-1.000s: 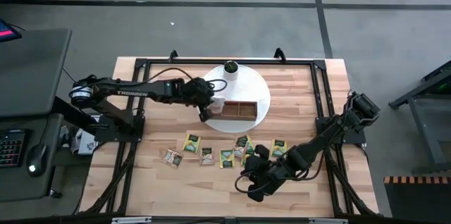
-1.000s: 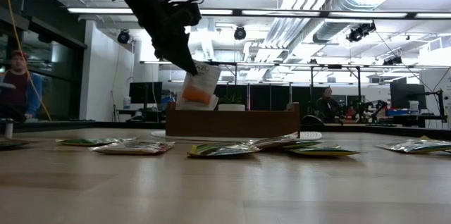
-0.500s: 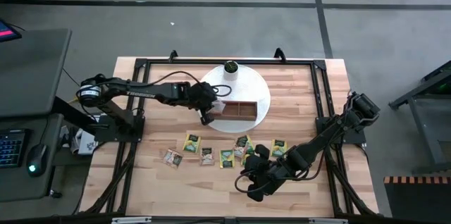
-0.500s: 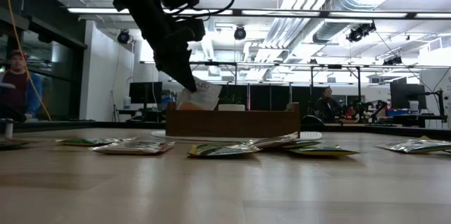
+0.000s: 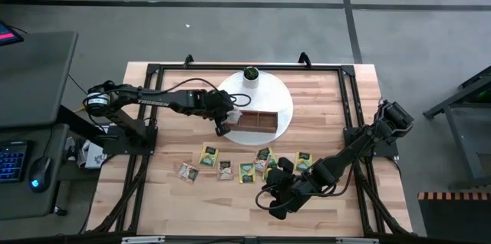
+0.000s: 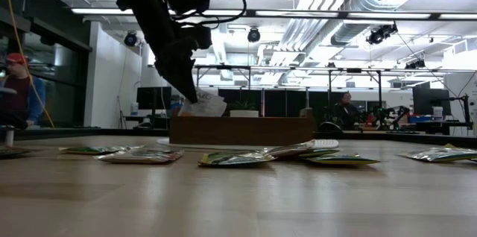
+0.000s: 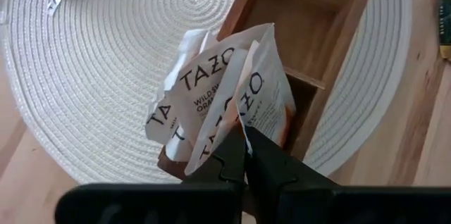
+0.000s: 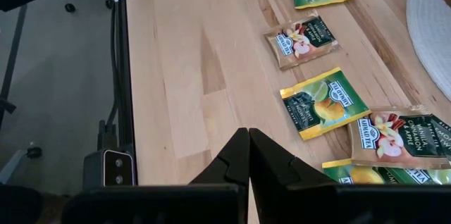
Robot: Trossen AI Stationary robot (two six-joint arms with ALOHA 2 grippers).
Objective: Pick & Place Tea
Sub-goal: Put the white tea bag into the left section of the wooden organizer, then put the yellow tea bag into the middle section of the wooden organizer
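Note:
My left gripper [image 7: 245, 138] is shut on a white-and-orange tea sachet [image 7: 248, 86] over the left end compartment of the brown wooden tray [image 5: 259, 122]. In the low view the sachet [image 6: 206, 104] shows just above the tray's wall [image 6: 242, 129]. Several more white sachets [image 7: 173, 115] stand crumpled in the same compartment. Several green and orange sachets [image 5: 209, 154] lie flat on the table near its front. My right gripper [image 8: 248, 139] hangs shut above them, holding nothing. My left gripper pinches one edge of the white-and-orange sachet [image 7: 238, 127] between its two fingertips. The fingers slant down from the table's left side. The sachet is tilted, and its far part reaches down into the tray's left compartment among the other white sachets.
The tray lies on a round white woven mat [image 5: 285, 100] at the table's far middle. A small white cylinder with a dark top [image 5: 251, 74] stands on the mat behind it. Bare wood lies left of the loose sachets [image 8: 169, 76]. A person [image 6: 15, 92] stands beyond the table.
My left gripper has gone down toward the tray's left compartment and tipped more steeply, still shut on the sachet. The sachet hung clear above the tray wall before; now most of it has sunk behind the wall.

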